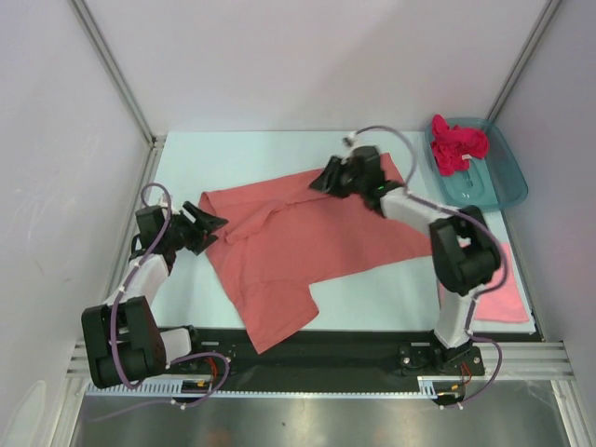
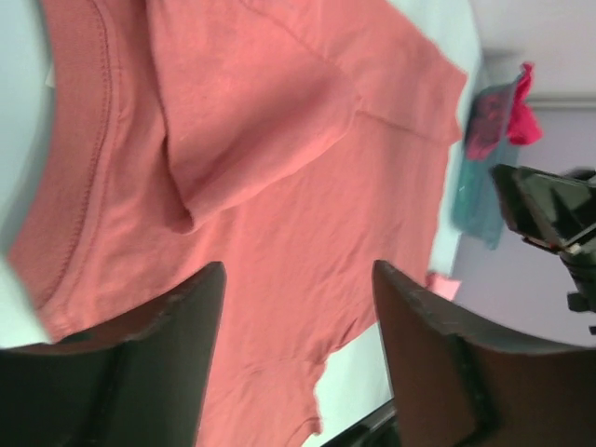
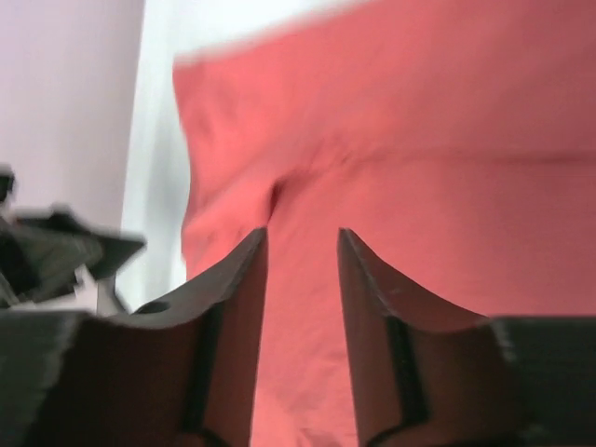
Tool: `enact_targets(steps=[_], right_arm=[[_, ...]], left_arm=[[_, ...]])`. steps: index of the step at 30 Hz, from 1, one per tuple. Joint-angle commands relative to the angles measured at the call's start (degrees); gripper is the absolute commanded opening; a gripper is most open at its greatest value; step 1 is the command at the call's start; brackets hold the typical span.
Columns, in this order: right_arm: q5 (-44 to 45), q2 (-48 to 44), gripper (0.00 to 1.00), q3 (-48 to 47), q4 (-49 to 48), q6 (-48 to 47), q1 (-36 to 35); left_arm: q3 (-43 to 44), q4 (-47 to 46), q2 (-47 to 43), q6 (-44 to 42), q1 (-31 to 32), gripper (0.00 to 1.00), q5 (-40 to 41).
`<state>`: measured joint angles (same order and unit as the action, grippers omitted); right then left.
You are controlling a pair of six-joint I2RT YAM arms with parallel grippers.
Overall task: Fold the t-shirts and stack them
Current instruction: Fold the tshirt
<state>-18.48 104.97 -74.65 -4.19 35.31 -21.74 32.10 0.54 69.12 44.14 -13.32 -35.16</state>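
Observation:
A salmon-coral t-shirt [image 1: 298, 237] lies spread and crumpled across the middle of the table, one sleeve hanging toward the near edge. My left gripper [image 1: 212, 225] is open and empty at the shirt's left edge; in the left wrist view [image 2: 298, 275] the shirt [image 2: 279, 158] fills the space beyond the spread jaws. My right gripper [image 1: 326, 177] is open just above the shirt's far edge; in the right wrist view [image 3: 303, 237] the jaws stand apart over the cloth [image 3: 428, 140]. A lighter pink t-shirt [image 1: 498, 291] lies at the right. A bright magenta t-shirt [image 1: 456, 144] sits in the tub.
A teal plastic tub [image 1: 498, 172] stands at the far right corner and also shows in the left wrist view [image 2: 477, 200]. White walls enclose the table on three sides. The black rail [image 1: 354, 349] with both arm bases runs along the near edge.

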Motion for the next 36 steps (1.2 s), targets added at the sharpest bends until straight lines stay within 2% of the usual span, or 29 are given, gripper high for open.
enact_targets(steps=[1, 2, 5, 9, 12, 18, 24, 25, 27, 28, 30, 31, 33, 36], right_arm=[[0.4, 7.1, 0.39, 2.7, -13.9, 6.9, -7.3], [1.4, 8.4, 0.37, 1.8, -15.0, 8.0, -10.7], [3.9, 13.0, 0.31, -0.2, -18.5, 10.3, -15.2], [7.8, 15.4, 0.3, -1.5, -19.5, 11.0, -19.0], [8.5, 17.4, 0.3, -3.1, -19.4, 11.0, -20.7], [9.3, 19.8, 0.31, -3.5, -20.7, 11.5, -21.1], [9.5, 21.2, 0.31, -4.4, -20.7, 11.9, -20.4], [9.2, 21.3, 0.31, -4.5, -20.8, 12.0, -20.2], [8.6, 21.9, 0.3, -4.5, -21.6, 12.9, -19.7], [8.4, 22.0, 0.3, -4.5, -22.1, 13.2, -19.6], [8.2, 22.6, 0.3, -4.4, -22.6, 14.0, -19.5], [8.2, 22.6, 0.3, -4.4, -23.1, 14.3, -19.5], [8.3, 23.2, 0.3, -4.4, -23.6, 15.4, -19.5], [8.7, 23.9, 0.3, -4.7, -24.6, 16.8, -19.5]], left_arm=[[2.2, 3.1, 0.1, -3.9, -0.4, 0.75, 0.4], [2.3, 3.8, 0.2, -4.2, -0.3, 0.75, 0.9], [1.3, 5.2, 0.7, -4.9, -0.2, 0.75, 2.4], [0.5, 4.4, 3.5, -5.6, 0.3, 0.73, 4.5], [0.9, 2.0, 7.2, -4.5, 0.8, 0.66, 5.2], [3.4, -2.4, 12.5, -2.0, 3.7, 0.63, 3.8], [5.4, -3.3, 15.6, -1.2, 4.7, 0.45, 3.3], [5.6, -3.3, 15.8, -1.1, 4.7, 0.38, 3.4], [6.0, -3.9, 16.0, -0.8, 4.7, 0.32, 3.7], [6.3, -4.0, 16.3, -0.5, 4.8, 0.25, 3.9], [7.8, -4.1, 17.2, -0.4, 4.7, 0.18, 3.6], [8.3, -4.1, 18.1, -0.3, 4.8, 0.1, 3.4], [9.9, -4.0, 18.3, -0.2, 4.7, 0.03, 3.6], [12.0, -4.0, 18.5, 0.3, 4.8, 0.0, 4.5]])
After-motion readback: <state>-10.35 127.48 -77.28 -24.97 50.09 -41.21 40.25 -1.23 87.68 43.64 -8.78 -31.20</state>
